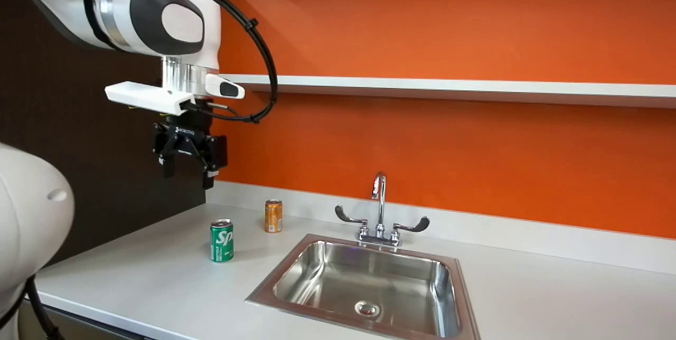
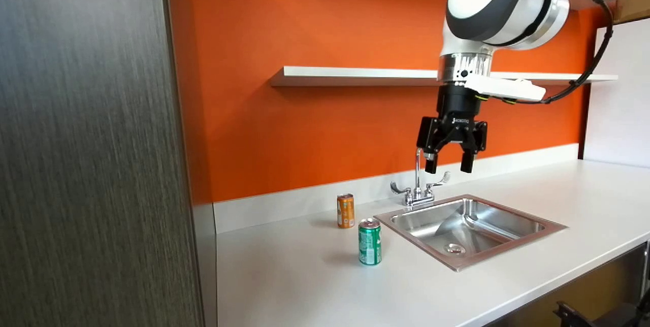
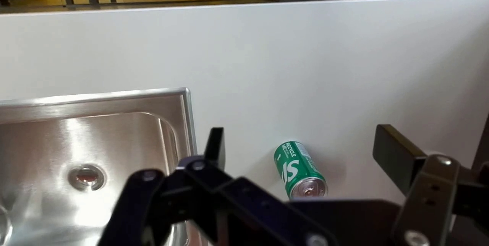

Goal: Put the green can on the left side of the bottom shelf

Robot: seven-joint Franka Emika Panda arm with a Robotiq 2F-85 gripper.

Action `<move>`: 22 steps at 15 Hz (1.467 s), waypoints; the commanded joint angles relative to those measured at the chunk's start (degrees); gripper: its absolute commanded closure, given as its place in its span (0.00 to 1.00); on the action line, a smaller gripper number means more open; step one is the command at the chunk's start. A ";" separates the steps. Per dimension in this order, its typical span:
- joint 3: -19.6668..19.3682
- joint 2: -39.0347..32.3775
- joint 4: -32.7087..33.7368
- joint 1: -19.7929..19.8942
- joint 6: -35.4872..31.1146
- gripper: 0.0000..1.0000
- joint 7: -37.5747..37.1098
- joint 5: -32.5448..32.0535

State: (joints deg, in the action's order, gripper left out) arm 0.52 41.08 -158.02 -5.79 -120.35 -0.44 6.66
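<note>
White arm [image 1: 150, 18], black fingers [image 2: 466, 161]

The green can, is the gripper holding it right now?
No, in an exterior view the green can stands upright on the white countertop, lower than the open gripper and clearly apart from it.

Below my gripper [image 2: 449, 165] the counter [image 1: 132, 279] runs along the wall [image 1: 449, 155]. On it, left of the sink [image 1: 369, 277], stands the near can [image 1: 222, 241], with the far can [image 1: 273, 216] behind it, nearer the wall. The tap [image 1: 381, 218] stands at the sink's far edge. The bottom shelf [image 1: 449, 85] juts from the wall, higher than the tap. In the wrist view, the near can appears between my fingers [image 3: 393, 158].
</note>
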 commanded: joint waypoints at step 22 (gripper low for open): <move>10.63 -31.14 1.56 -2.46 -25.89 0.00 -13.30 -1.00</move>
State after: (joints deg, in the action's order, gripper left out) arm 10.26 14.20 -157.78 -8.26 -143.25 -11.32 6.75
